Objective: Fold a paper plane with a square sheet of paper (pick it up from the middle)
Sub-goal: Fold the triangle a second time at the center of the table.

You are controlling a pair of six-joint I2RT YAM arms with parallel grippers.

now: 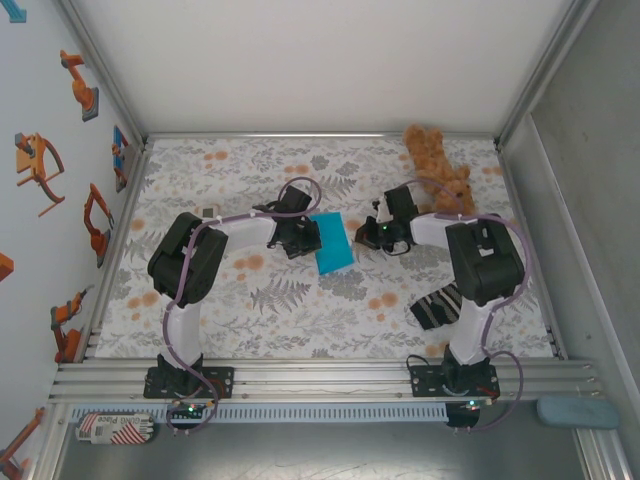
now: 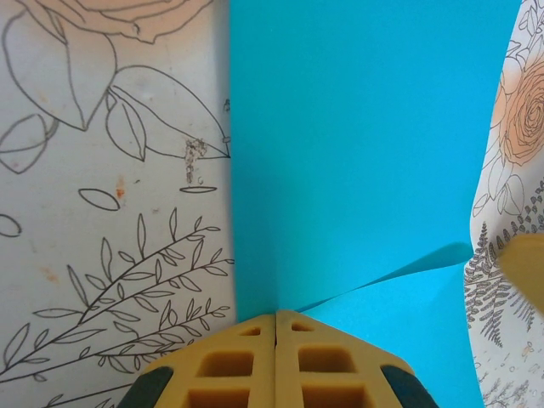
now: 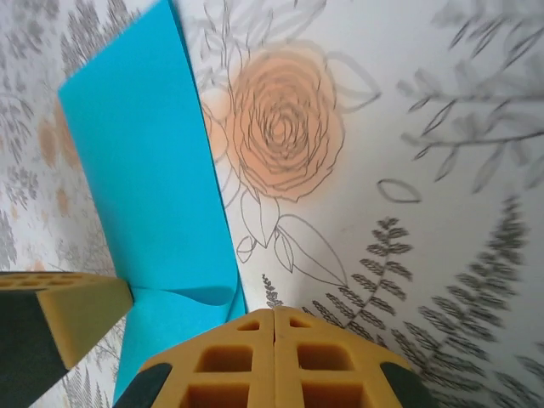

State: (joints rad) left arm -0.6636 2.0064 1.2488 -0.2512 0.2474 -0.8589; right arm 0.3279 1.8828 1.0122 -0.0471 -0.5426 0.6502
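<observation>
The square sheet of paper [image 1: 333,243] lies folded over into a cyan-blue rectangle in the middle of the floral table. In the left wrist view the paper [image 2: 357,144] has its upper layer curling up a little. My left gripper [image 2: 276,316] is shut, and its tips rest on the paper's near left edge, with no paper visible between them. From above, the left gripper [image 1: 306,238] sits at the paper's left side. On the other side, my right gripper [image 1: 363,235] is also shut. Its tips [image 3: 274,313] touch down beside the right edge of the paper [image 3: 140,170].
A brown teddy bear [image 1: 437,157] lies at the back right. Near the right arm's base lies a dark striped cloth [image 1: 437,306]. The table cover [image 1: 300,300] is patterned with flowers and ferns. Metal frame rails and walls close in the sides.
</observation>
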